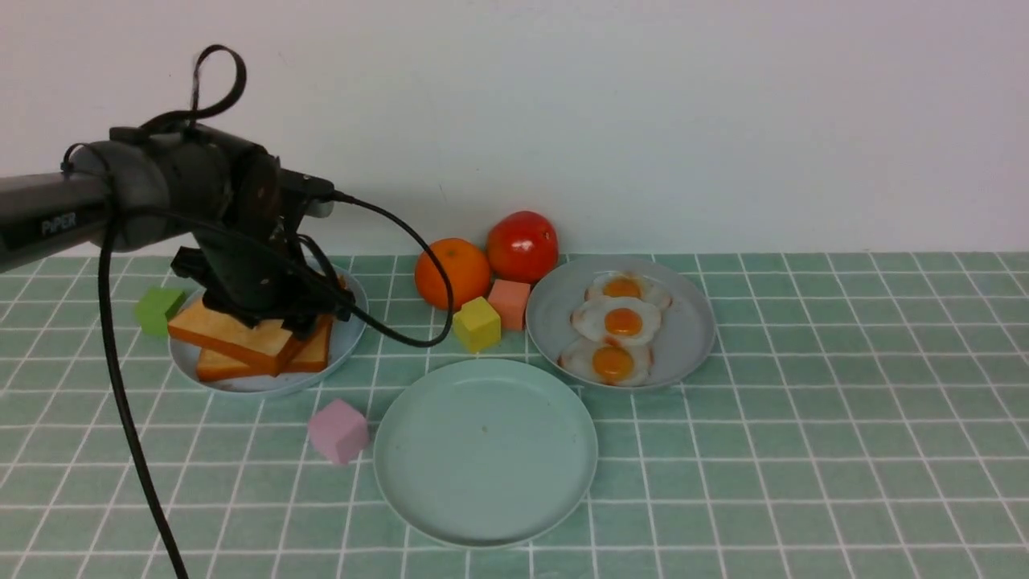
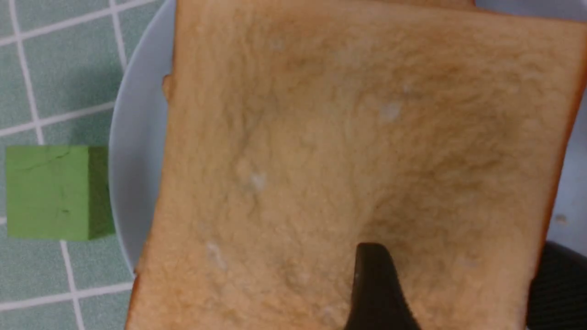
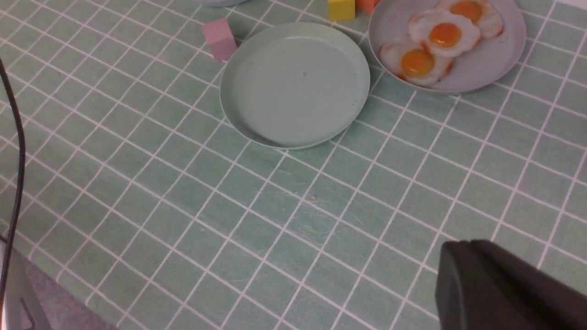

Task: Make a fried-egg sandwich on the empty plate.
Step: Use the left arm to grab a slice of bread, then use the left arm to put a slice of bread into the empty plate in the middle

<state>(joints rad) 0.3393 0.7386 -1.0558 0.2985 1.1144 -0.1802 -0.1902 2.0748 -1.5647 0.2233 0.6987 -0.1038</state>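
Note:
Golden toast slices are stacked on the light-blue plate (image 1: 344,334) at the back left. My left gripper (image 1: 291,322) is down on the top toast slice (image 1: 229,334), which sits tilted. In the left wrist view the toast slice (image 2: 321,137) fills the frame. One finger (image 2: 376,284) lies on its face and the other sits behind its crust edge, and the gripper (image 2: 458,284) is still part open. The empty mint-green plate (image 1: 418,482) is at front centre. Three fried eggs (image 1: 621,322) lie on the blue-grey plate (image 1: 691,342). My right gripper (image 3: 463,245) is shut and empty, above the tablecloth.
An orange (image 1: 452,272), a tomato (image 1: 522,245), a yellow cube (image 1: 477,324) and a salmon cube (image 1: 510,303) stand between the two back plates. A pink cube (image 1: 338,431) sits close to the mint plate's left side. A green cube (image 1: 158,310) sits left of the toast plate.

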